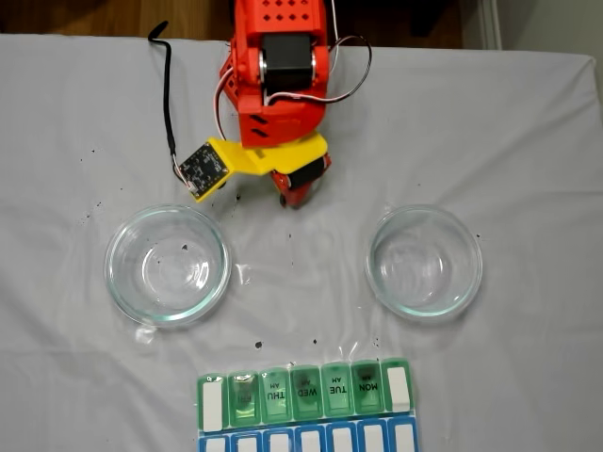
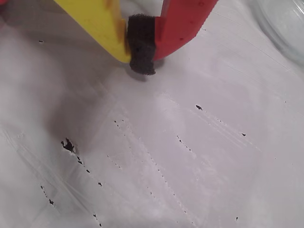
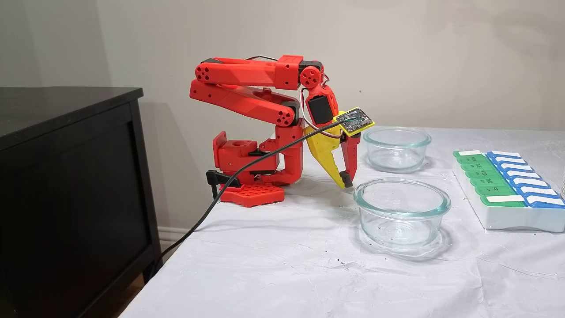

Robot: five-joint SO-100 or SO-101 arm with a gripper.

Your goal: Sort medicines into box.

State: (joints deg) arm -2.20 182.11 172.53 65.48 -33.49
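Red-and-yellow fingers point(image 2: 142, 61) clenched, empty, tips touching white-clothed bench point(image 1: 528, 141), two glass dishes point(image 1: 168, 265) at 4 and 8 o'clock of them, pill box point(image 1: 303, 394) at 6 o'clock edge, lids closed.

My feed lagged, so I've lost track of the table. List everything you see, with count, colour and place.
Glass bowls: two, clear, both look empty; one left, one right in the top-down fixed view.
Pill box: one, green lids over a blue row, near edge, lids down.
Tablecloth: one, white, with dark specks.
Cabinet: one, black, beside the table.
Cable: one, black, running to the camera board.
Pills: none visible.
Arm: one, red, folded.
Pincer: one, yellow and red, closed, tip near the cloth.
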